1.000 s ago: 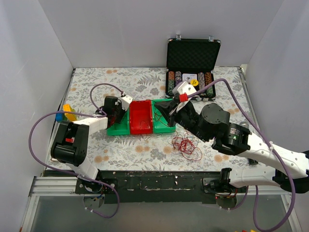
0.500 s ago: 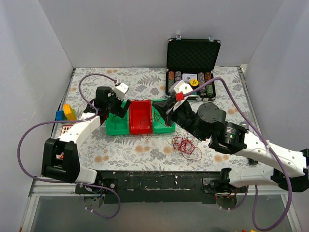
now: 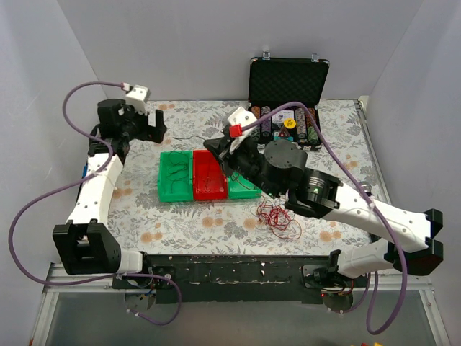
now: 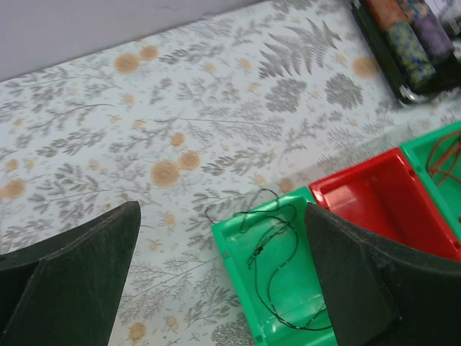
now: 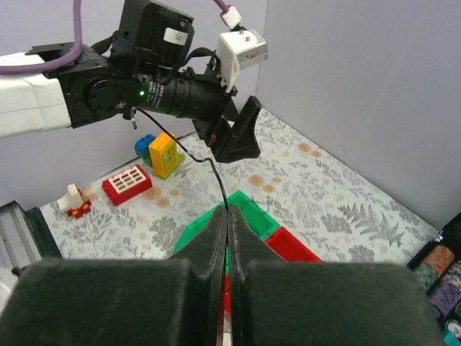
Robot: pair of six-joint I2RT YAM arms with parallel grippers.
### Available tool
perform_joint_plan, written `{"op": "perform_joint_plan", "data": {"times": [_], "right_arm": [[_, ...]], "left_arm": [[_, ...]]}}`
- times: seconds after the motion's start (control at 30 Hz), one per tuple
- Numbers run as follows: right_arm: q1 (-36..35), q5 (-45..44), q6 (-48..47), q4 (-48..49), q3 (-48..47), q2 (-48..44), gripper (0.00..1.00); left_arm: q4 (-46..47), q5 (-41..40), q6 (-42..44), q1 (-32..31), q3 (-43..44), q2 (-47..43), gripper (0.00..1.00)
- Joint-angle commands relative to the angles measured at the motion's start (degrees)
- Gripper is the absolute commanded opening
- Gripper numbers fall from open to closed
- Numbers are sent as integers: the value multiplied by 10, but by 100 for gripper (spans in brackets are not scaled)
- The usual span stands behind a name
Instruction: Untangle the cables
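We count three trays set side by side on the bench [image 3: 216,115]: one red tray [image 3: 209,175] in the middle, one left green tray [image 3: 175,178] and one right green tray [image 3: 243,189]. One open chip case [image 3: 288,83] stands far and right of the red tray. We count four cable items and two hands. The red tangle [image 3: 279,216] lies on the bench, near and right of the red tray, bunched with no clear long axis. The coiled dark strand [image 4: 277,252] lies inside the left green tray, directly left of the red tray, with its long axis along the tray's length. The reddish strand [image 4: 443,155] shows in the right green tray, directly right of the red tray. The pinched dark strand [image 5: 216,173] hangs in the air above the far left of the red tray. The right hand [image 5: 227,216] has its fingers pressed together on this strand. From the pinch the strand droops and points left, toward the left hand [image 3: 155,128]. The left hand is spread wide, holds nothing, and sits far and left of the red tray. We cannot tell whether the strand's far end touches it.
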State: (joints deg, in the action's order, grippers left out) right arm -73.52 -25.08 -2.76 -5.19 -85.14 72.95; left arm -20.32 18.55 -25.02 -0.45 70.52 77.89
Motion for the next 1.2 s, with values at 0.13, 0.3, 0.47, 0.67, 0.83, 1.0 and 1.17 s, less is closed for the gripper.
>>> {"op": "perform_joint_plan", "data": {"times": [0.13, 0.3, 0.47, 0.67, 0.83, 1.0, 1.17], "right_arm": [[42, 45, -23, 78, -178, 147, 1], [94, 86, -1, 87, -255, 240, 1], [142, 113, 40, 127, -242, 278, 1], [177, 121, 69, 139, -218, 321, 1], [180, 144, 99, 113, -197, 341, 1], [176, 165, 134, 126, -121, 330, 1], [161, 173, 148, 111, -73, 341, 1]], "left_arm": [[-40, 125, -83, 147, 71, 30, 98], [-39, 161, -88, 204, 73, 34, 98], [-40, 170, -88, 220, 62, 20, 98], [-20, 167, -84, 221, 32, -11, 98], [-7, 150, -80, 221, 21, -18, 98], [3, 152, -94, 222, 15, -15, 98], [5, 156, -106, 222, 13, -13, 98]]}}
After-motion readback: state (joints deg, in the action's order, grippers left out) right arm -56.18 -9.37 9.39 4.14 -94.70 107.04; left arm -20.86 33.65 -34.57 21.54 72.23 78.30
